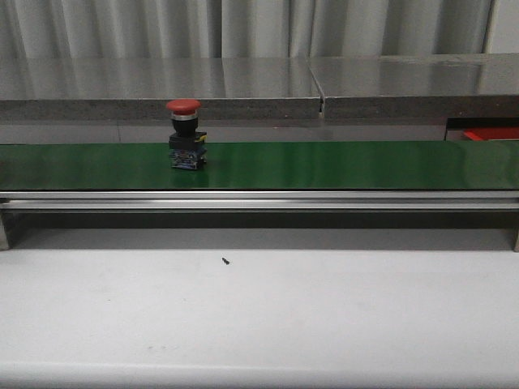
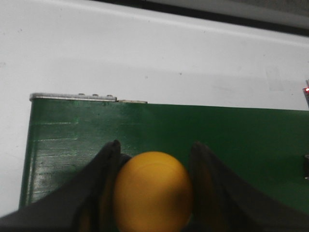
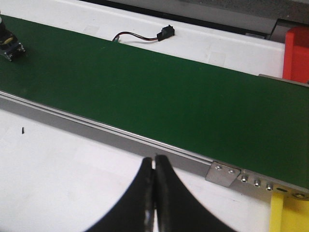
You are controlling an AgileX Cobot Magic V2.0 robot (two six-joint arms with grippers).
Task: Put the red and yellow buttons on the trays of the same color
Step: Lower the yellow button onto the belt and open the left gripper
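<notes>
Buttons: 1 red button (image 1: pixel 184 134), 1 yellow button (image 2: pixel 152 192).

Even, soft indoor light in all three views, with no hard shadows.
In the front view the green belt (image 1: pixel 324 164) carries a pale sheen and the steel ledge (image 1: pixel 243 79) at 12 o'clock reflects dully. In the left wrist view the yellow button (image 2: pixel 152 192) and the left end effector (image 2: pixel 153 159) at 6 o'clock are blurred; in the right wrist view the right end effector (image 3: pixel 154 193) is soft too.
</notes>
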